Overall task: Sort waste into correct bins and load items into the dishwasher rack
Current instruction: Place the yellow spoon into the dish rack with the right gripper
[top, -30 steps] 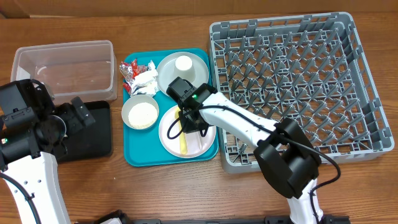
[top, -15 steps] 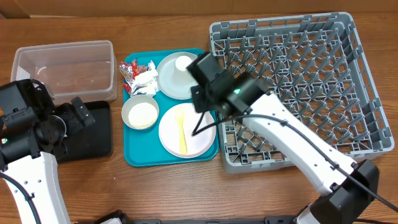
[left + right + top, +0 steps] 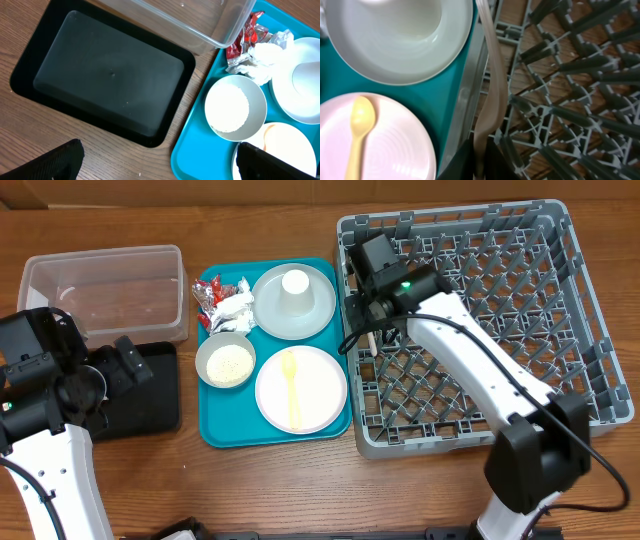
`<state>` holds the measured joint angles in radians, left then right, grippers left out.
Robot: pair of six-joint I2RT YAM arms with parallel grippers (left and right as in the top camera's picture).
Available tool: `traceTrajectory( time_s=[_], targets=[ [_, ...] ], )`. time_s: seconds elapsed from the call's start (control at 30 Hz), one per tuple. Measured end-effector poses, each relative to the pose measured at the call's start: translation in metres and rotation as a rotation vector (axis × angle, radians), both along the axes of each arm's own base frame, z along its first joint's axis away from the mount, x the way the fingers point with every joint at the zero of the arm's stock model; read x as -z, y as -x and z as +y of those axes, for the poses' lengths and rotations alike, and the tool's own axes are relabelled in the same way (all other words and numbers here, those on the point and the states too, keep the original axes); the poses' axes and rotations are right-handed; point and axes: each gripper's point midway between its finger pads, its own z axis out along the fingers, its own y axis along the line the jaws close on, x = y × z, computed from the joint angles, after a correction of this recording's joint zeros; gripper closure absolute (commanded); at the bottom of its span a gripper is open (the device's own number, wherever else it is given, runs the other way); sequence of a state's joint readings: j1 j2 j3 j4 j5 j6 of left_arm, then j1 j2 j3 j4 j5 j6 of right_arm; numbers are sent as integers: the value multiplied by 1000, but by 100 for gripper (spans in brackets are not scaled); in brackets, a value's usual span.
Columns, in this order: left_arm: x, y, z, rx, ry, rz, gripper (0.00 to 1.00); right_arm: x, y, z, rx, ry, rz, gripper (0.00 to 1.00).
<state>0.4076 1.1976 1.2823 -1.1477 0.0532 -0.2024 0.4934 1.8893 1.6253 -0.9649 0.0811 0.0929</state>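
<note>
Through the right wrist camera I saw my dark fingers (image 3: 457, 167) at the bottom edge, closed on the lower end of a slender tan utensil (image 3: 495, 75). It ran up the frame from there, lying along the left rim of the grey dishwasher rack (image 3: 560, 100) just inside the wall. The wooden surface (image 3: 512, 12) showed between the pegs. Left of the rack lay the teal tray (image 3: 435, 95), carrying a pale grey-green plate (image 3: 395, 55) above and a white plate (image 3: 390, 150) below. A yellow spoon (image 3: 360, 125) rested on the white one, bowl end up.
</note>
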Motion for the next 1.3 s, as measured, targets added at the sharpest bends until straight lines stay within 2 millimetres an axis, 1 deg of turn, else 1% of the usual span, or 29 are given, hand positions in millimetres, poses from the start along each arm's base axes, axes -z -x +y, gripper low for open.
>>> traceTrajectory(
  time_s=[0.07, 0.13, 0.2, 0.27, 0.3, 0.33, 0.37, 0.43, 0.5, 0.53, 0.57, 0.6, 0.63, 0.67, 0.7, 0.77, 0.8, 0.83, 0.93, 0.97, 1.07, 1.2, 1.23, 1.27, 1.3],
  targets=[
    [0, 0, 0, 0, 0, 0, 0, 7, 1, 1, -10, 4, 16, 51],
    [0, 0, 0, 0, 0, 0, 0, 7, 2, 2, -16, 0, 21, 51],
    [0, 0, 0, 0, 0, 0, 0, 4, 7, 4, -24, -12, 45, 53],
    [0, 0, 0, 0, 0, 0, 0, -4, 12, 12, -41, -45, 58, 58],
    [0, 0, 0, 0, 0, 0, 0, -11, 15, 20, -46, -78, 57, 61],
    [0, 0, 0, 0, 0, 0, 0, -22, 24, 34, -62, -125, 62, 62],
    [0, 0, 0, 0, 0, 1, 0, -27, 31, 42, -71, -149, 67, 63],
    [0, 0, 0, 0, 0, 1, 0, -35, 46, 63, -91, -195, 80, 63],
    [0, 0, 0, 0, 0, 1, 0, -38, 68, 95, -128, -234, 99, 63],
    [0, 0, 0, 0, 0, 1, 0, -33, 86, 115, -137, -240, 117, 63],
    [0, 0, 0, 0, 0, 1, 0, -27, 91, 121, -116, -234, 116, 62],
    [0, 0, 0, 0, 0, 1, 0, -14, 93, 126, -76, -217, 117, 56],
    [0, 0, 0, 0, 0, 1, 0, -4, 95, 128, -54, -201, 127, 53],
    [0, 0, 0, 0, 0, 1, 0, 12, 98, 130, -31, -179, 148, 52],
    [0, 0, 0, 0, 0, 1, 0, 34, 100, 132, 4, -154, 176, 52],
    [0, 0, 0, 0, 0, 1, 0, 61, 101, 133, 33, -118, 205, 51],
    [0, 0, 0, 0, 1, 1, 0, 70, 101, 133, 41, -107, 216, 51],
    [0, 0, 0, 0, 1, 1, 0, 84, 100, 134, 55, -91, 227, 51],
    [0, 0, 0, 0, 0, 1, 0, 105, 99, 135, 72, -72, 245, 49],
    [0, 0, 0, 0, 0, 1, 0, 108, 98, 135, 74, -71, 245, 49],
    [0, 0, 0, 0, 0, 1, 0, 108, 95, 138, 77, -81, 234, 49],
    [0, 0, 0, 0, 0, 1, 0, 110, 95, 140, 77, -81, 231, 55],
    [0, 0, 0, 0, 1, 1, 0, 113, 96, 139, 80, -72, 231, 59],
    [0, 0, 0, 0, 1, 1, 0, 119, 96, 138, 83, -58, 232, 61],
    [0, 0, 0, 0, 0, 1, 0, 120, 95, 137, 84, -54, 232, 66]
  ],
)
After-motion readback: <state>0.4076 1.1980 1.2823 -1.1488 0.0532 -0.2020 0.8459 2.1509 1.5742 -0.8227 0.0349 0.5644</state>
